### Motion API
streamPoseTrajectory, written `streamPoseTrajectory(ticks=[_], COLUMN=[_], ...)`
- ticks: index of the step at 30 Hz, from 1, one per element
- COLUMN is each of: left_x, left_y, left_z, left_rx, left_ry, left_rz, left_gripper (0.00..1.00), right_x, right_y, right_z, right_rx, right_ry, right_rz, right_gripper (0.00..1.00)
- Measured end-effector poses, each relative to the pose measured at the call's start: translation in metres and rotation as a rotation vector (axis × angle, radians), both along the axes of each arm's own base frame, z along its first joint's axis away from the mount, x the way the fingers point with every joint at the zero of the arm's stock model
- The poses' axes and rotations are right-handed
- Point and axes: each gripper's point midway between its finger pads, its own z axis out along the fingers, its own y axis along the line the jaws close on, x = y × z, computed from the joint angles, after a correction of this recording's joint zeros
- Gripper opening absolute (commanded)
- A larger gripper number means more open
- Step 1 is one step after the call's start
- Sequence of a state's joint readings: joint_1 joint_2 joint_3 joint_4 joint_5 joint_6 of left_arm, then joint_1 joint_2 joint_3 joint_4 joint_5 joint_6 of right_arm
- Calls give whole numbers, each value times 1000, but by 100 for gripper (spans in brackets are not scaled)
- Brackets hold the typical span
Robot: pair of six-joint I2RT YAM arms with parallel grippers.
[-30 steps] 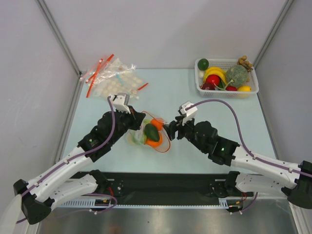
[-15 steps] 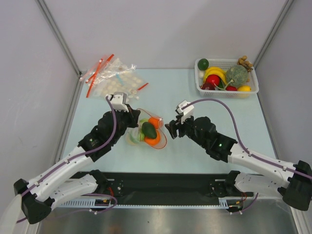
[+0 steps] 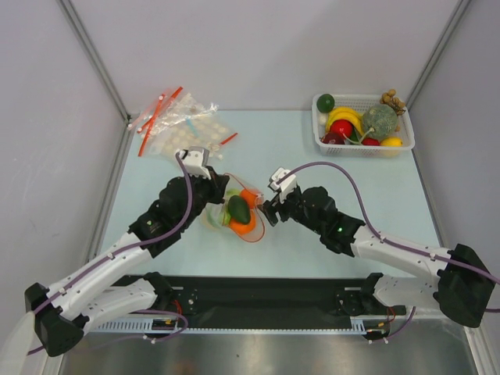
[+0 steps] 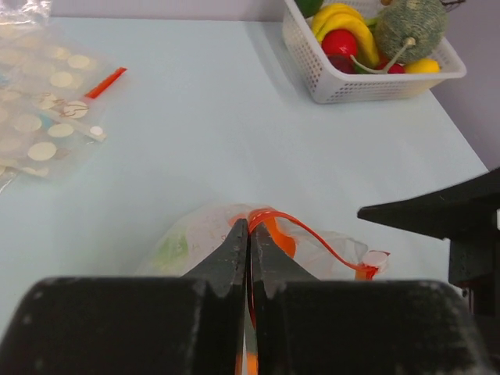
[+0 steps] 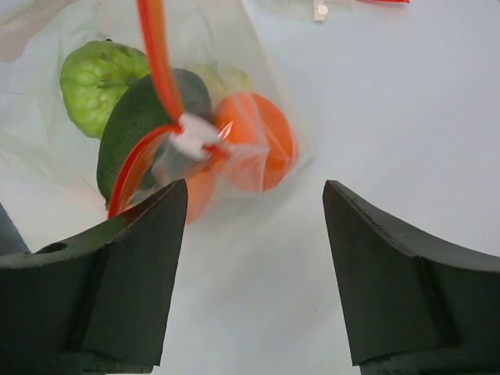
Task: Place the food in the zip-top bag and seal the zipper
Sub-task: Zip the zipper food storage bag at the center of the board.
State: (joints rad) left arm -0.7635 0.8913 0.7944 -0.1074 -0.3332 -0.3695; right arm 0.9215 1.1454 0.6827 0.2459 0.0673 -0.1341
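Observation:
The clear zip-top bag lies mid-table holding the food: a dark green piece, oranges and a bumpy green piece. My left gripper is shut on the red-orange zipper strip at the bag's top edge and holds it up. The white slider sits at the strip's right end, also seen in the left wrist view. My right gripper is open and empty just right of the bag, its jaws level with the slider and not touching it. An orange lies behind the slider.
A white basket with more toy food stands at the back right; it also shows in the left wrist view. Crinkled disc-dotted bags with red strips lie at the back left.
My right gripper has moved left, closer to the bag's slider end. The left gripper and the bag have barely moved, the strip still pinched.

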Motion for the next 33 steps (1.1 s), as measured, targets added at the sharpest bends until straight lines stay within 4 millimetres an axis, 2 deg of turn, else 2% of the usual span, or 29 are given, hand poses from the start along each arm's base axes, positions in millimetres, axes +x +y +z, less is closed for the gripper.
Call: streamPoseTrajectory(ticks=[5,8,11,12,14,16,17,20,23,29,30,33], left_x=[-5,-8,-9,-8,-7,-7,-7,-6,-6,-11,-13,-20], left_y=[-13,-20,-27,-29,-31,-32,-32,-29,-29,-29,-29,-31], left_z=[2,3,1,0,-4,-7,-8,-10,-9,-3,0,9], left_rx=[-3,-5,-8,-6,0,4,5,14,17,-4,-12,-31], left_ry=[-22,-27,-24,-20,-10,-4,0,8,10,3,-2,-23], left_rz=[-88,-132,-161,-167,-171,-172,-171,-159,-157,-173,-183,-218], left_gripper=[5,5,4,4,4,3,3,4,15,26,40,63], right_x=[4,4,2,0,-2,-5,-6,-9,-13,-18,-20,-29], right_y=[2,3,5,7,10,12,13,16,16,-4,-7,-11], right_z=[6,7,7,7,7,7,7,9,11,32,37,48], right_rx=[30,44,48,50,51,58,62,87,109,167,182,205], right_ry=[-18,-27,-27,-27,-29,-26,-22,-2,23,47,54,83], right_rz=[13,19,40,54,74,93,99,115,119,42,35,47], right_gripper=[76,72,56,44,29,4,0,0,0,0,0,0])
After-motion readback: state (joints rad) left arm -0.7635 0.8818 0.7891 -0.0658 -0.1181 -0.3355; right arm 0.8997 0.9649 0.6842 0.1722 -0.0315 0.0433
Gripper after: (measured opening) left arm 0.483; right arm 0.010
